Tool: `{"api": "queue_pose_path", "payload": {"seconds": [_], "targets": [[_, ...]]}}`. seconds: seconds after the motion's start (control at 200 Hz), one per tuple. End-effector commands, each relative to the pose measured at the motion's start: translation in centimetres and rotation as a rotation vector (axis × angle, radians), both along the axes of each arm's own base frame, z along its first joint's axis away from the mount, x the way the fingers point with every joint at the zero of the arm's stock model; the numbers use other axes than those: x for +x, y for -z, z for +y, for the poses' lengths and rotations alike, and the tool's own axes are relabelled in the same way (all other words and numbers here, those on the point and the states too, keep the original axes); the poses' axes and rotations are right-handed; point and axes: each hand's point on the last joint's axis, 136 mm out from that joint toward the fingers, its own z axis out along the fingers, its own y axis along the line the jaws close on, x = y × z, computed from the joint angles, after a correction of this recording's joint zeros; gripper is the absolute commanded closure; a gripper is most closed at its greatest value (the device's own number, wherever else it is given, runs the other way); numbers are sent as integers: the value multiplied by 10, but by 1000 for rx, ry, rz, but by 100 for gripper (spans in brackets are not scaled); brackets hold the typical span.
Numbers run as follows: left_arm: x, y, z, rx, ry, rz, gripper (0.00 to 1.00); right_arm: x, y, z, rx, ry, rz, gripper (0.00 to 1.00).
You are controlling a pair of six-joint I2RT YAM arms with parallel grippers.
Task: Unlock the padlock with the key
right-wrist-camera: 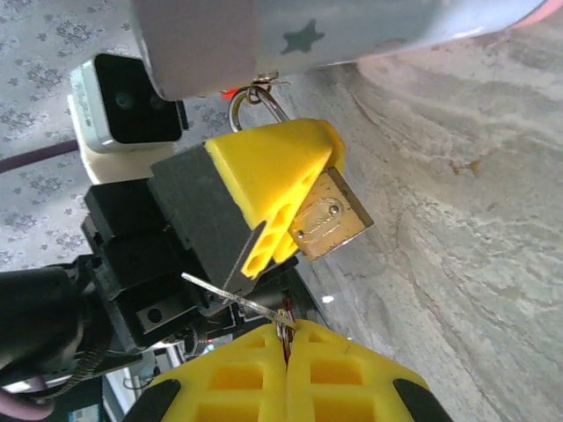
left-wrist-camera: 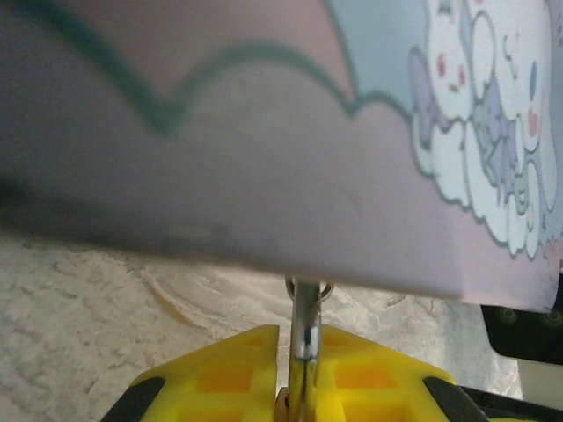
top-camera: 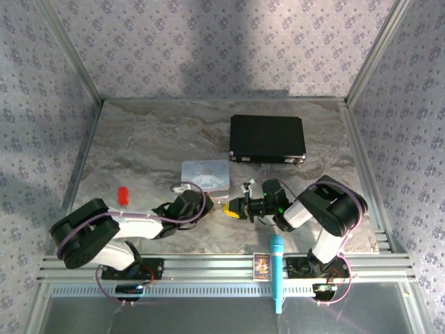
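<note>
So that the padlock (right-wrist-camera: 330,220) does not swing from the tin (right-wrist-camera: 264,35), the left jaws clamp it; the right jaws, at six o'clock, pinch the key (right-wrist-camera: 283,323).

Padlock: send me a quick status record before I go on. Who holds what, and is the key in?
padlock: brass, shackle hooked at the pastel tin edge
left gripper: shut on the padlock body
right gripper: shut on the key, a thin metal piece
key in padlock: no, not inserted yet
</note>
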Motion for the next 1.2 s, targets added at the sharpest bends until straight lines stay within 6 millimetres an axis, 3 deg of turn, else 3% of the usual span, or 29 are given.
{"api": "queue_pose_path", "payload": {"seconds": [0.0,0.1,0.32,0.47,0.56,0.705,0.815,0.964,1.194], "targets": [[0,10,-3,32,6,14,95,-9,22,-3,-78,-12,15,100],[-3,18,-3,59,5,38,91,-12,32,-3,-110,-15,25,100],[-13,33,27,163,-88,84,72,-18,42,-5,-154,-18,20,100],[-15,22,32,172,-104,49,56,-19,44,-2,-163,-33,20,100],[-14,2,33,184,-102,-21,47,-20,43,1,-159,-39,14,100],[-16,-40,31,228,-76,-171,47,-19,31,6,-113,-46,0,100],[-19,-63,13,154,-5,-259,50,-20,23,12,-90,-59,-17,100],[-26,-69,-10,71,93,-279,56,-22,5,22,-37,-71,-49,100],[-31,-66,-14,77,134,-277,61,-20,-14,26,5,-70,-74,100]]}}
